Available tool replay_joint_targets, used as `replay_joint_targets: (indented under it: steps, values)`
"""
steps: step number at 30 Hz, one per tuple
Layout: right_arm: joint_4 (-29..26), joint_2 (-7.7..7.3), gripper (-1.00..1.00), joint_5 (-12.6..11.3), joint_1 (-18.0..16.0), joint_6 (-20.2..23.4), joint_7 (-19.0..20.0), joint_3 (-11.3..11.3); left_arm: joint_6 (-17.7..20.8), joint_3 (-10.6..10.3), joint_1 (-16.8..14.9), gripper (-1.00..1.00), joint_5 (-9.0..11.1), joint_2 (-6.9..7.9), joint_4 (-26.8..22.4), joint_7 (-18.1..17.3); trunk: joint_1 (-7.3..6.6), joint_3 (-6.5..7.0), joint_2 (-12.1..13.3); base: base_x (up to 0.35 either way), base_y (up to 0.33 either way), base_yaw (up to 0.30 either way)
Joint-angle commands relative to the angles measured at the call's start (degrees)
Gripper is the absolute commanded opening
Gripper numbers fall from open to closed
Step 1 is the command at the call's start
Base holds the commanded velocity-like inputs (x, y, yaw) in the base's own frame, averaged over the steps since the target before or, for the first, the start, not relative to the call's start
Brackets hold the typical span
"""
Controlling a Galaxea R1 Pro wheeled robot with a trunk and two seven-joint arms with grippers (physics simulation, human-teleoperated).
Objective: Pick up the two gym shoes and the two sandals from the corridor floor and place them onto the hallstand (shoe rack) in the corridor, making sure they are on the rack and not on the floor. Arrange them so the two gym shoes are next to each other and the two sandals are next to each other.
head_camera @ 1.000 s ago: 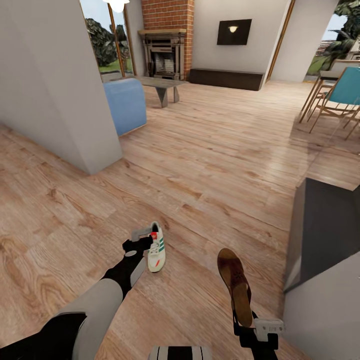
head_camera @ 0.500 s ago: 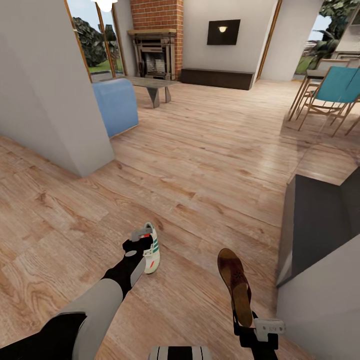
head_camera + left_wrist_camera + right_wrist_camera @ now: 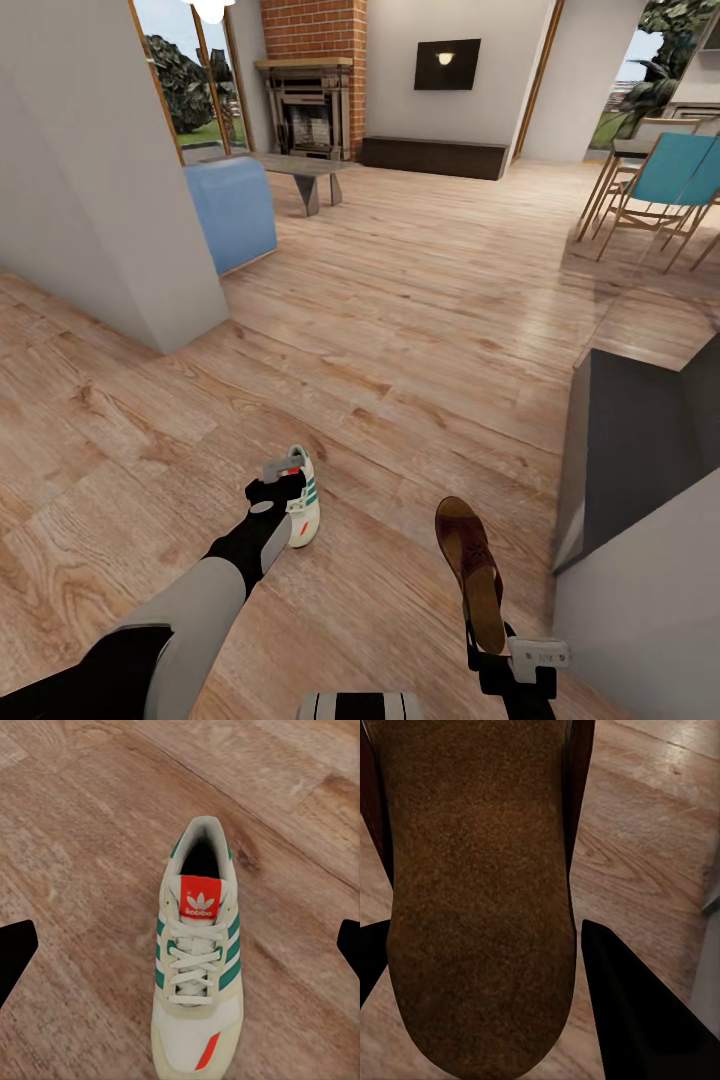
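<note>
Left tool spread wide over gym shoe on corridor floor. Right tool clamps sandal heel, sandal lifted.

wood plank floor, 1 gym shoe seemingly resting there

Wide open plank floor ahead, a white wall corner hemming in the left, a dark grey cabinet crowding the right, and only a gym shoe underfoot.
</note>
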Motion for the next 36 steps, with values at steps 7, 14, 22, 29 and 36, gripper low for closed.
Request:
replay_joint_targets:
  steps: [7,14,22,29,36]
  values:
    - [0.0,0.04,-1.0,-0.2,0.0,0.0,0.1,0.0,0.0,0.0,0.0,1.0,0.0,0.0,0.0,0.0,0.0,-0.15,0.0,0.0,0.0,0.0]
    - [0.0,0.04,-1.0,-0.2,-0.2,0.2,0.1,0.0,0.0,0.0,0.0,1.0,0.0,0.0,0.0,0.0,0.0,-0.66,0.0,0.0,0.0,0.0]
    - [0.0,0.01,-1.0,-0.2,-0.2,0.2,0.1,0.0,-0.1,0.0,0.0,1.0,0.1,0.0,0.0,0.0,0.0,-1.26,0.0,0.0,0.0,0.0]
    - [0.0,0.0,-1.0,-0.2,-0.2,0.2,0.1,0.0,-1.7,0.0,0.3,1.0,0.0,0.0,-0.1,-0.3,0.0,-1.4,0.0,0.0,0.0,0.0]
    - [0.0,-0.01,-1.0,-0.2,-0.3,0.1,0.1,0.0,-2.2,0.0,0.3,1.0,0.0,0.0,-0.2,-0.3,0.0,-1.45,0.0,0.021,0.0,0.0]
